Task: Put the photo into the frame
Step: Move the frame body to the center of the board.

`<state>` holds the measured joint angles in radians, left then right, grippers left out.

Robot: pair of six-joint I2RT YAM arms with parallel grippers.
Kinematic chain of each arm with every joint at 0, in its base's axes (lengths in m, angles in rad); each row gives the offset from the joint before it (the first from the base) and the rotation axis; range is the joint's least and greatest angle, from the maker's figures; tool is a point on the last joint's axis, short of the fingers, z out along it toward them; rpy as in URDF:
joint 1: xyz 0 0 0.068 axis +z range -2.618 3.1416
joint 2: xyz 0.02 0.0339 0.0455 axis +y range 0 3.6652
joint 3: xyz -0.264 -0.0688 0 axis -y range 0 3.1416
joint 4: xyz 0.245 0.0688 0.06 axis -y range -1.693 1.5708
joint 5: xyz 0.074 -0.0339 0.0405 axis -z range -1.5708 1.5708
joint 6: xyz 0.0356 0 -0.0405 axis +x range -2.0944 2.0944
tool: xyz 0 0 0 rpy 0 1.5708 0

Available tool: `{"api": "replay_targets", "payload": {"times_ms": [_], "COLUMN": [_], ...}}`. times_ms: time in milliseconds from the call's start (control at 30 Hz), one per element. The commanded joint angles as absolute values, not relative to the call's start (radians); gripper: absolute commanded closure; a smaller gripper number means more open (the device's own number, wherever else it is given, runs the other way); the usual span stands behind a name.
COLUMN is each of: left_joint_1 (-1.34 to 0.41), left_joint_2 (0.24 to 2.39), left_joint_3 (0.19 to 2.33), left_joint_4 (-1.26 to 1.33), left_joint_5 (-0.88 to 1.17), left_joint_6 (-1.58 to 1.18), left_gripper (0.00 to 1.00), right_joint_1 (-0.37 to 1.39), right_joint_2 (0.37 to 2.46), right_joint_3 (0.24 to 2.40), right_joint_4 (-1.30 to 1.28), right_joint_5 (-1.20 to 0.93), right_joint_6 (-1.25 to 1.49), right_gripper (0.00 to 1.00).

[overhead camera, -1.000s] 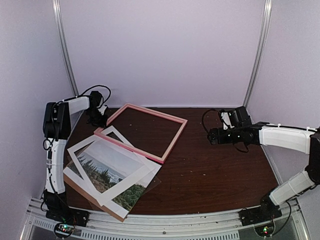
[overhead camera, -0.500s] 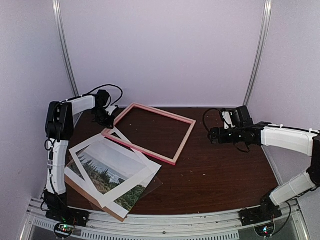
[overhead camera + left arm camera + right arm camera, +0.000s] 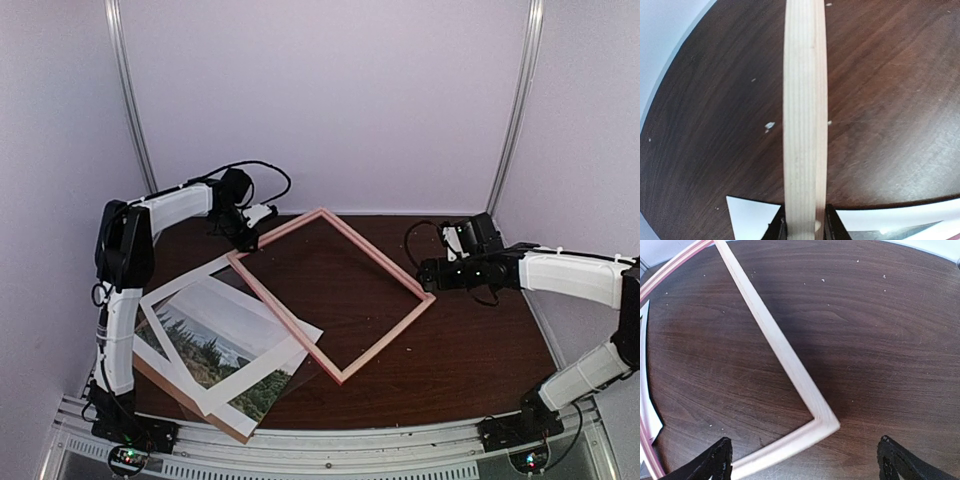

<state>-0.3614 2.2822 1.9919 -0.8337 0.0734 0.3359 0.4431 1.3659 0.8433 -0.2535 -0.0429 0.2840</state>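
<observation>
The frame (image 3: 300,303), thin pink rails with a pale wood back, lies tilted across the middle of the table. My left gripper (image 3: 247,232) is shut on its far left corner; the left wrist view shows the pale rail (image 3: 804,115) clamped between my fingertips. The photo (image 3: 215,352), pale sky over dark trees, lies at the near left under a white mat border (image 3: 232,378). My right gripper (image 3: 427,275) is open, hovering just right of the frame's right corner (image 3: 825,422), which sits between its spread fingertips without touching.
A brown backing board (image 3: 190,400) lies under the photo and mat at the near left edge. A corner of the white mat (image 3: 750,220) shows beneath the left gripper. Metal uprights stand at the back left and right.
My left gripper has moved right along the back, swinging the frame clockwise so its right corner now lies under the right gripper. The right arm has barely moved.
</observation>
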Motion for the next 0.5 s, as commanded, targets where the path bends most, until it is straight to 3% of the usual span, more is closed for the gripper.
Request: {"api": "replay_targets", "payload": {"times_ms": [0, 467], "left_joint_1": [-0.439, -0.585], "left_joint_2": [2.269, 2.398], "left_joint_3": [2.023, 2.164], "left_joint_4": [-0.818, -0.816], "left_joint_5": [0.116, 0.181], "left_joint_6": [0.469, 0.515], "left_gripper": [0.95, 0.96], "right_joint_1": [0.449, 0.448], "right_joint_2": [1.419, 1.666], "right_joint_3": [0.900, 0.999], "right_joint_4": [-0.318, -0.390], "right_joint_5": [0.022, -0.027], "right_joint_6": [0.249, 0.145], "right_gripper": [0.00, 0.03]}}
